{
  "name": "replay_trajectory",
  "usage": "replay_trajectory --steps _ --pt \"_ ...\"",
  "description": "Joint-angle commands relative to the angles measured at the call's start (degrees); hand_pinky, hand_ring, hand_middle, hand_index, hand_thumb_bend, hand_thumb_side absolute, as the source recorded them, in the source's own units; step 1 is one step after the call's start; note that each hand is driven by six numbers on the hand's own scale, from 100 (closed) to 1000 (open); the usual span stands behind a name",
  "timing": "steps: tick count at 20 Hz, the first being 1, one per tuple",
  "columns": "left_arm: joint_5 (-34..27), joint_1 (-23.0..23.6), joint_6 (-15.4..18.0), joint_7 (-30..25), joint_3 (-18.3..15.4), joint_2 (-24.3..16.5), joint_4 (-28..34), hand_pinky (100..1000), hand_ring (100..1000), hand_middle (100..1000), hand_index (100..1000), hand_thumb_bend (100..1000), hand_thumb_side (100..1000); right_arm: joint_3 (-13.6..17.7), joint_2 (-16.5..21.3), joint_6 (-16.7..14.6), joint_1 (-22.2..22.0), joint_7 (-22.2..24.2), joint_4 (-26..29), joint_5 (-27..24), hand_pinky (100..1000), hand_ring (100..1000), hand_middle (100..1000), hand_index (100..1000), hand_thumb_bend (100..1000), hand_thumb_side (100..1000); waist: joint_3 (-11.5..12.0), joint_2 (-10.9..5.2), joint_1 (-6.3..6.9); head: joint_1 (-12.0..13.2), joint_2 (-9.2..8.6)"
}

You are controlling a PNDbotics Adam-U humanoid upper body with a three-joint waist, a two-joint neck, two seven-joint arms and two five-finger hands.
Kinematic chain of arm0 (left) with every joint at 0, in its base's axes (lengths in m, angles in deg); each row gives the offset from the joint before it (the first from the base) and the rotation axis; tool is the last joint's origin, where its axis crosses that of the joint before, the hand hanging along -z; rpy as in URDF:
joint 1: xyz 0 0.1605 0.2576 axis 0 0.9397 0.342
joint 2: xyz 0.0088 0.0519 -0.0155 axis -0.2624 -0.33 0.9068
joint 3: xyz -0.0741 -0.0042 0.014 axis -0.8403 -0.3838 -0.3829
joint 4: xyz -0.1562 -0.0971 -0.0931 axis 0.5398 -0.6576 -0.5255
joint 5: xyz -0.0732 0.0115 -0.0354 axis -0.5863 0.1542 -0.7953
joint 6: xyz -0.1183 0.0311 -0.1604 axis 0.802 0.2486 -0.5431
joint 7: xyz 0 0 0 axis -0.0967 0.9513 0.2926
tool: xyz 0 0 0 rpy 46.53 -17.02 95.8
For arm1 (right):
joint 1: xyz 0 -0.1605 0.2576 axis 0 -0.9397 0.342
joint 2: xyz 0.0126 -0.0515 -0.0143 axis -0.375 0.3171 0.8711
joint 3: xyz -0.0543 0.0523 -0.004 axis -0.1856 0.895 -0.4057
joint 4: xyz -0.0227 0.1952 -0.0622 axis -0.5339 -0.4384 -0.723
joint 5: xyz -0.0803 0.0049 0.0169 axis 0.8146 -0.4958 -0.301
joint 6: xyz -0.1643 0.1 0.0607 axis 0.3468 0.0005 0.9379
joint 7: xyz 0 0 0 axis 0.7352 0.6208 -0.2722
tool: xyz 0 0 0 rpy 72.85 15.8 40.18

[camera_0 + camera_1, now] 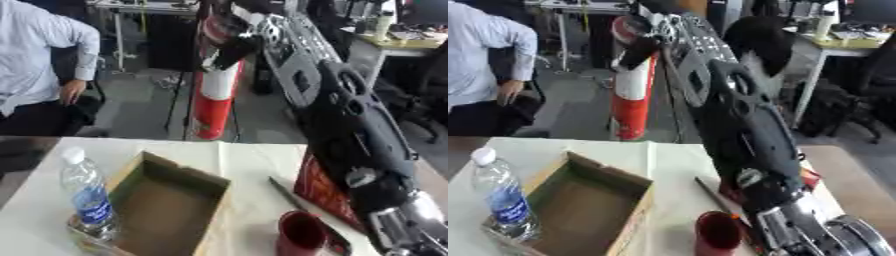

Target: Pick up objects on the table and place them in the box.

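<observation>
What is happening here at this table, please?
A robot is working at a table with an open cardboard box. Its right arm stretches up and away over the table, and the right hand seems to hold a red and white thing; the fingers are not clear. A water bottle stands upright in the box's left side, and a dark red cup stands at its right, near a red packet. The box looks empty apart from the bottle. The left hand is not visible.

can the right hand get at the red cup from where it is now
Probably not right away. The right arm stretches up and away from the table, and what looks like its hand is high, far from the red cup. Nothing covers the cup.
</observation>
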Motion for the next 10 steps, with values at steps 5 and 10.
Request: replay_trajectory --steps 5,10 --pt "0.1 -0.3 -0.1 -0.3 0.1 -0.9 0.8 871 738 743 710 100 1000 -2.6 0.2 0.2 2.2 3.4 6.2 -2.0 282 461 381 453 383 350 0.2 -1.59 0.06 0.2 0.42" --pt "0.1 -0.4 -0.1 -0.3 0.2 -0.8 0.8 871 738 743 710 100 1000 -3.9 -0.6 -0.1 2.0 4.9 8.4 -3.3 280 461 382 452 379 353 0.5 -1.67 -0.08 0.1 0.27"
